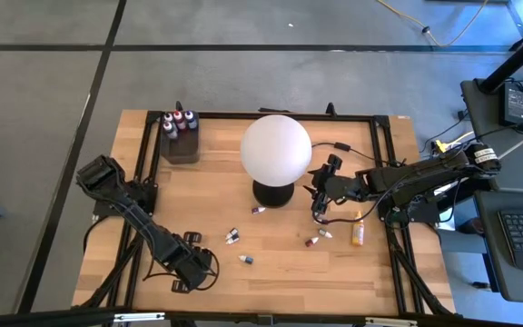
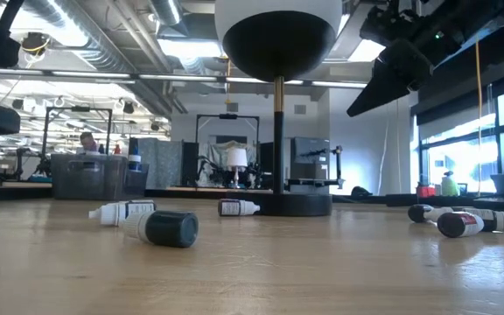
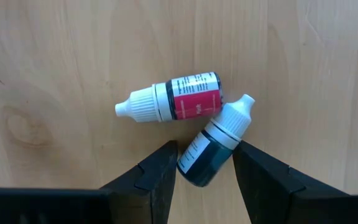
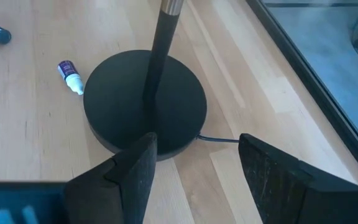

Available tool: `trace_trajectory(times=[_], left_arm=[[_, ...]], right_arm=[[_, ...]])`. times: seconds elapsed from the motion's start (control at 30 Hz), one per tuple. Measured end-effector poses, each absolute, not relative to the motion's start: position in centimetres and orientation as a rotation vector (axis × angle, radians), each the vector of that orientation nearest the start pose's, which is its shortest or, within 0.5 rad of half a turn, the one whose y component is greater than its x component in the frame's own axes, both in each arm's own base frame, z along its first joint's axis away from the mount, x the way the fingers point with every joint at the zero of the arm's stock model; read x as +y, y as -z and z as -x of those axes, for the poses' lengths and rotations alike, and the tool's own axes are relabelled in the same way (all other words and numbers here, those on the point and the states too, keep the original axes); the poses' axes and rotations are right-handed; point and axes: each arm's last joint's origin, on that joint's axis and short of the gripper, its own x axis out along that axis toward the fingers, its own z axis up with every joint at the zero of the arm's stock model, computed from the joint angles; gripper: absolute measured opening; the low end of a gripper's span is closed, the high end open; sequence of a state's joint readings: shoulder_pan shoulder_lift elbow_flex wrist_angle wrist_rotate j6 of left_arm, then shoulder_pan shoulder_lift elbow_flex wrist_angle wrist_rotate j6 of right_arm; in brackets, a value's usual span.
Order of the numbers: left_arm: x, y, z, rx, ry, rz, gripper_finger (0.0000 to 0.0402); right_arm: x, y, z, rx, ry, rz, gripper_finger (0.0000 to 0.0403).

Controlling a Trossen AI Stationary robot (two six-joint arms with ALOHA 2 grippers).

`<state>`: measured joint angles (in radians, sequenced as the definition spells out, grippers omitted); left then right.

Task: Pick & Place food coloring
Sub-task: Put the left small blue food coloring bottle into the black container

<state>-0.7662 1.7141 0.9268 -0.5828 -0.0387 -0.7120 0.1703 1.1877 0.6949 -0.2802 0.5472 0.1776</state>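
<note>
The left gripper [image 1: 209, 269] hangs low over the table [image 1: 280, 272] near its front left corner, fingers partly open; in its wrist view a dark bottle [image 3: 215, 144] with a white cap lies between the fingertips, its cap touching a red-labelled bottle [image 3: 169, 99] lying flat just beyond; the right gripper [image 1: 319, 202] hovers just right of the globe lamp [image 1: 275, 150] near the table's middle, fingers partly open and holding nothing, pointed at the lamp's round black base [image 4: 145, 102]; a small white-capped bottle [image 4: 69, 75] lies beside that base; more little bottles lie scattered toward the front edge, and an orange bottle [image 1: 358, 231] lies toward the right edge; several upright bottles [image 1: 179, 120] stand in the dark tray [image 1: 180, 147] at the back left corner.
</note>
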Motion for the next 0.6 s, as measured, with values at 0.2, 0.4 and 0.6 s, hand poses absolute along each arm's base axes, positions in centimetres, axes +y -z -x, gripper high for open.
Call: trace_trajectory(times=[0.2,0.4,0.6], left_arm=[[-20.20,-13.87,-21.15,1.394,0.120,0.043,0.0155],[-20.18,-13.86,-21.17,1.383,0.111,0.035,0.0153],[-20.12,-13.82,-21.12,1.391,0.141,-0.003,0.0122]], right_arm=[[2.45,-22.07,-23.09,0.691,0.420,0.105,0.0230],[2.45,-22.08,-23.09,0.691,0.420,0.105,0.0230],[2.45,-22.08,-23.09,0.691,0.420,0.105,0.0230]])
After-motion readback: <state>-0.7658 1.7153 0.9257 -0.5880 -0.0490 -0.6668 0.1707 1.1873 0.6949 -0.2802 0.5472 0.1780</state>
